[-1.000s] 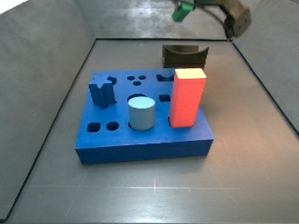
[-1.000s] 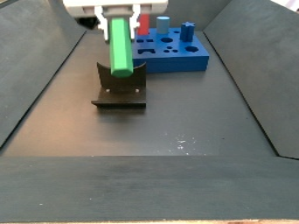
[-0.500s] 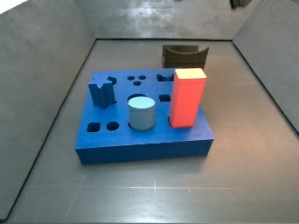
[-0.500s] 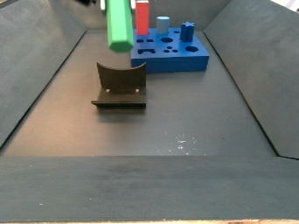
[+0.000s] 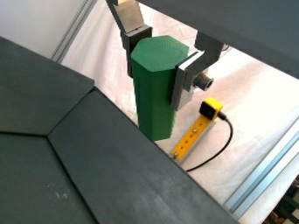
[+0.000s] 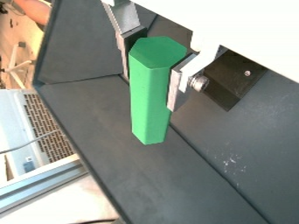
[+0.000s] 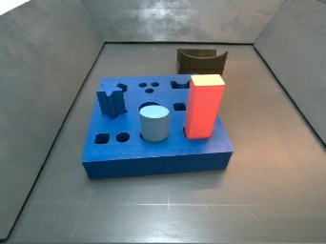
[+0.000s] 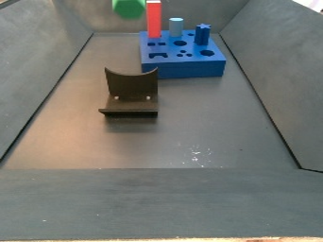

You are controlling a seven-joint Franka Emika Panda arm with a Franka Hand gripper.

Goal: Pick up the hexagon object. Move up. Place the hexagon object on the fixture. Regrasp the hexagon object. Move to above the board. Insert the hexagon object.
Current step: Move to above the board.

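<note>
Risen further since the earlier frames, carrying the green bar (image 8: pixel 127 8) almost out of a side view, only its lower end showing at the upper edge above the fixture (image 8: pixel 130 93). Gone entirely from a side view where the board (image 7: pixel 159 124) is sitting on the dark counter (image 7: pixel 166 210).

Gripping the green bar (image 5: pixel 158 83) in the hand (image 5: pixel 163 54), shown in both wrist views: silver fingers (image 5: pixel 132 22) pressing on opposite flat sides near the bar's top, hexagonal end face visible between them. Bar (image 6: pixel 152 87) slanting down from the hand (image 6: pixel 152 59), most of its length below the fingers (image 6: pixel 181 77), touching nothing else.

Standing upright in the board: a tall red block (image 7: pixel 205 107) and a pale blue cylinder (image 7: pixel 154 123), several shaped holes open around them. Fixture (image 7: pixel 200 61) sitting just behind the board on the counter, curved notch facing up. Board (image 8: pixel 183 57) lying beyond the fixture, well apart from the raised bar. Yellow strip with a black cable (image 5: pixel 198 136) lying on the pale floor outside the tray, visible in a wrist view.
</note>
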